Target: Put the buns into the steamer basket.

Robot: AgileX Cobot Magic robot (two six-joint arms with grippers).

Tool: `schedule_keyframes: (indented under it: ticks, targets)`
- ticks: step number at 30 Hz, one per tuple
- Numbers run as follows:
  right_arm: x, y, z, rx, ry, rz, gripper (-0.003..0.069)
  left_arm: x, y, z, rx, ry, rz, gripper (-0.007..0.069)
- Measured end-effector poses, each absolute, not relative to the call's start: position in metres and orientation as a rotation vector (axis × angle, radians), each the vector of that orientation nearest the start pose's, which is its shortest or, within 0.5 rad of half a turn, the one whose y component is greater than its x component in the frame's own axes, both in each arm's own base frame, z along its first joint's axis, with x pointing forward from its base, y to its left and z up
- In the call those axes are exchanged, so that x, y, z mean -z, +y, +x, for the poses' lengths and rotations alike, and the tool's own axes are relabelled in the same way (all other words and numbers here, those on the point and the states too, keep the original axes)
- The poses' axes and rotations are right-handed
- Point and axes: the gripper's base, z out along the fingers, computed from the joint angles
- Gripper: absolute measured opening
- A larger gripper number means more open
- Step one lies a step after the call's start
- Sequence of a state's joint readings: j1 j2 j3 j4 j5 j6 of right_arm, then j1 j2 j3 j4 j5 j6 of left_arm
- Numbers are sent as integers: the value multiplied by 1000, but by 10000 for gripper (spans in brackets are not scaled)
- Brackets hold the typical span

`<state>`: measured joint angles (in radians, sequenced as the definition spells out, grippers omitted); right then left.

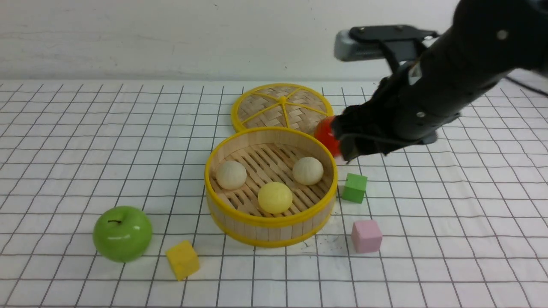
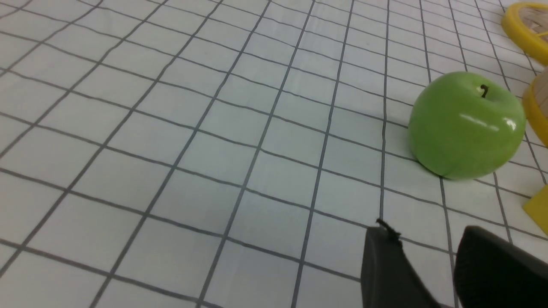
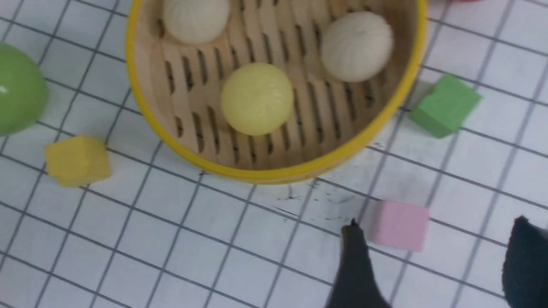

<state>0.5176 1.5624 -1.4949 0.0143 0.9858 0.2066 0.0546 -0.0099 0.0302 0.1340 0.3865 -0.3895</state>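
- Nearest the front camera, a yellow cube (image 1: pixel 183 259) sits on the gridded surface (image 1: pixel 64 149), just beside a glossy green apple (image 1: pixel 122 233) to its left.
- Behind them, the steamer basket (image 1: pixel 239 222) stands upright near the middle of the surface, open at the top.
- All three buns lie on its slatted floor, apart from one another: a cream bun (image 1: pixel 231 174) at the left, another cream bun (image 1: pixel 308 170) at the right, and the pale yellow bun (image 1: pixel 275 197) at the front.
- A woven lid (image 1: pixel 281 108) with yellow spokes lies flat just behind the basket; its near edge meets the basket's far rim in the front view.
- A green cube (image 1: pixel 355 188) sits just right of the basket, and a pink cube (image 1: pixel 366 235) lies nearer the camera, close to the basket's front right.
- The right claw (image 3: pixel 436 265) hangs above the surface to the right of the basket, its two dark fingers spread wide with nothing between them; the pink cube shows beyond the gap in the right wrist view.
- A red object (image 1: pixel 327 134) shows partly behind the right arm, near the basket's far right rim; most of it is hidden.
- The left claw (image 2: pixel 428 261) appears only in its wrist view, over bare grid near the green apple, fingers parted and empty.
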Motion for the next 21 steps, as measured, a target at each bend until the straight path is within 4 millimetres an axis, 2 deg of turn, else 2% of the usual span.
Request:
schedule_keyframes:
  ticks: [3,4,5,7,8,9,11,12,14,17,18,19,21]
  targets:
    - [-380,151,271,-272,2461,-370,326,-169,7,52,97,1858,-335,238]
    - [-385,145,262,-277,2440,-358,270,-169,7,52,97,1858,-335,238]
    - [-383,145,262,-276,2443,-355,270,-169,7,52,97,1858,-335,238]
    - [-387,131,238,-305,2390,-319,145,-169,7,52,97,1858,-335,238]
    - [-382,125,227,-316,2375,-303,71,-169,7,52,97,1858,-335,238]
    - [-380,121,220,-326,2362,-290,34,-169,7,52,97,1858,-335,238]
    - [-377,114,207,-347,2337,-264,-6,-169,7,52,97,1858,-335,238]
    - [-365,106,193,-365,2324,-242,-19,-169,7,52,97,1858,-335,238]
    - [-355,98,180,-380,2313,-224,-20,-169,7,52,97,1858,-335,238]
    - [-334,81,150,-397,2277,-215,-20,-169,7,52,97,1858,-335,238]
    - [-334,79,146,-402,2265,-214,-20,-169,7,52,97,1858,-335,238]
    - [-324,72,133,-408,2250,-213,-20,-169,7,52,97,1858,-335,238]
    - [-316,63,117,-423,2214,-210,-20,-169,7,52,97,1858,-335,238]
